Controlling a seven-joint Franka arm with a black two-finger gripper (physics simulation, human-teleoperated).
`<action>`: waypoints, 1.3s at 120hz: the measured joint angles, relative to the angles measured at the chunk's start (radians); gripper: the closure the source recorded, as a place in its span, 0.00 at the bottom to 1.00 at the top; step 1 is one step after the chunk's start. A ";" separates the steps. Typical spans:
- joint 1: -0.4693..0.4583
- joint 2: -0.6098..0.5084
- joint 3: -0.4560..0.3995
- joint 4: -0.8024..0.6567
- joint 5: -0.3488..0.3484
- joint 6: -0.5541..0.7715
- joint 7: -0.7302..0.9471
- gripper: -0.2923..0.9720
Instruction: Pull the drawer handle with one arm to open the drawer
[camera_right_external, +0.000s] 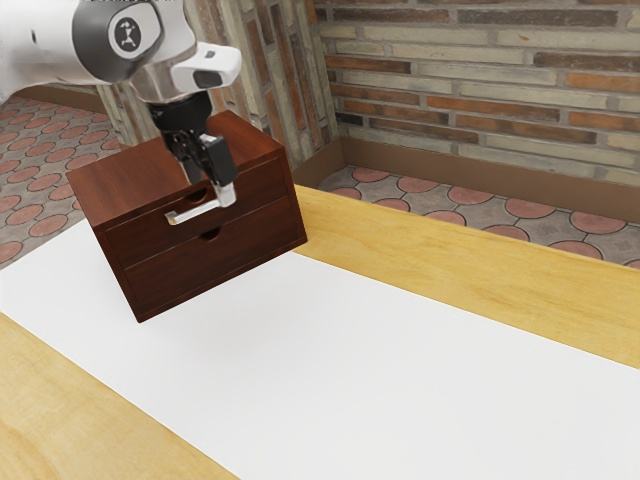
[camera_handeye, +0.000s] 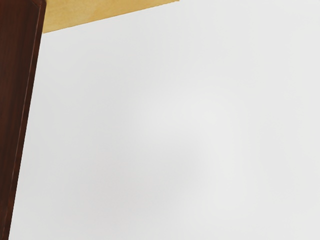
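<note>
The gripper (camera_right_external: 222, 193) hangs at the 2 o'clock end of the pale drawer handle (camera_right_external: 190, 212), a bar running 8 to 2 o'clock across the wooden cabinet's (camera_right_external: 140, 175) upper drawer (camera_right_external: 150, 238). Whether it pinches the bar cannot be told. White mat (camera_right_external: 340, 340) toward 5 o'clock looks to offer ample pulling room.

Glossy white rounded arm shell (camera_right_external: 50, 45) with silver-grey collar bands; round black joint cap (camera_right_external: 130, 33) bearing a small white emblem; white wrist housing (camera_right_external: 205, 68) with a dark slot; blocky black gripper (camera_right_external: 222, 190) at the tip.
</note>
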 joint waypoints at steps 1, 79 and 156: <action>0.002 0.001 0.000 0.000 0.001 0.004 0.002 0.23; 0.043 0.084 -0.003 -0.007 0.127 0.132 0.074 0.23; 0.093 0.084 -0.001 -0.070 0.148 0.187 0.104 0.23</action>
